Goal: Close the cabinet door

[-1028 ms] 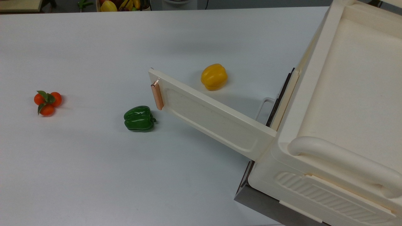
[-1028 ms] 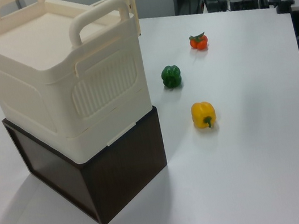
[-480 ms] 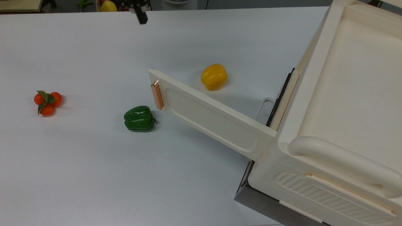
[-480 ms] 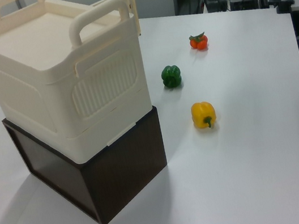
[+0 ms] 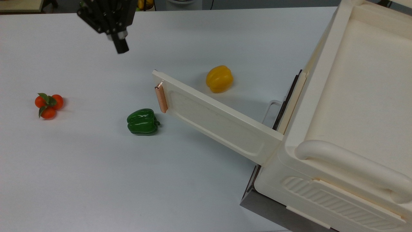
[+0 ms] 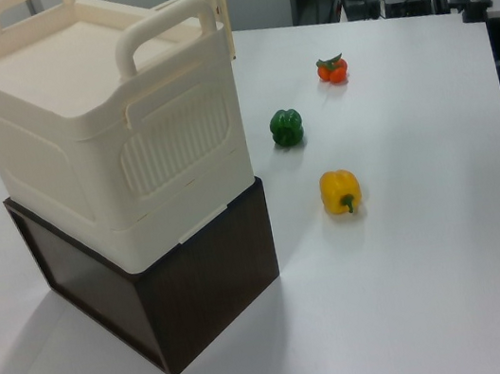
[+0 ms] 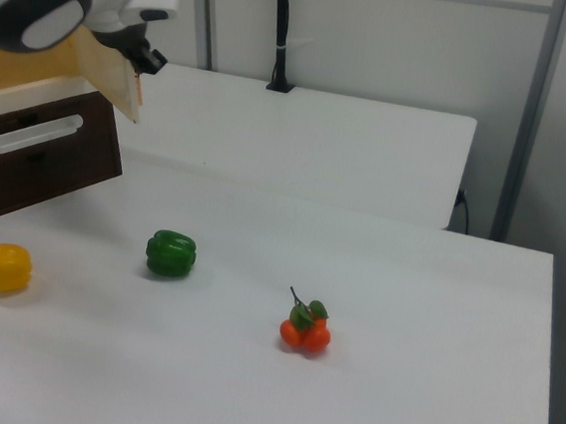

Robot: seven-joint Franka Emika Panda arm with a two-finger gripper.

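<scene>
Across the top view, the cabinet door (image 5: 216, 118) is seen swung wide open from the cabinet (image 5: 349, 129), reaching out over the white bench (image 5: 96, 177) toward the top view's left, with its copper handle (image 5: 161, 99) at the free end. A green pepper (image 5: 142, 121) is found just beside that end, a yellow pepper (image 5: 219, 78) behind the door, and a cluster of tomatoes (image 5: 48, 105) well apart at the top view's left. The gripper (image 5: 119, 45) is seen hanging above the bench near the top edge, apart from the door; the jaws are shut on nothing. From the left view, the cabinet (image 6: 107, 134) is shown on a dark base (image 6: 168, 297), the door's edge (image 6: 206, 7) rising behind it. From the right view, the gripper (image 7: 145, 58) is placed near the door's free end (image 7: 110, 80), above a dark panel (image 7: 38, 153).
</scene>
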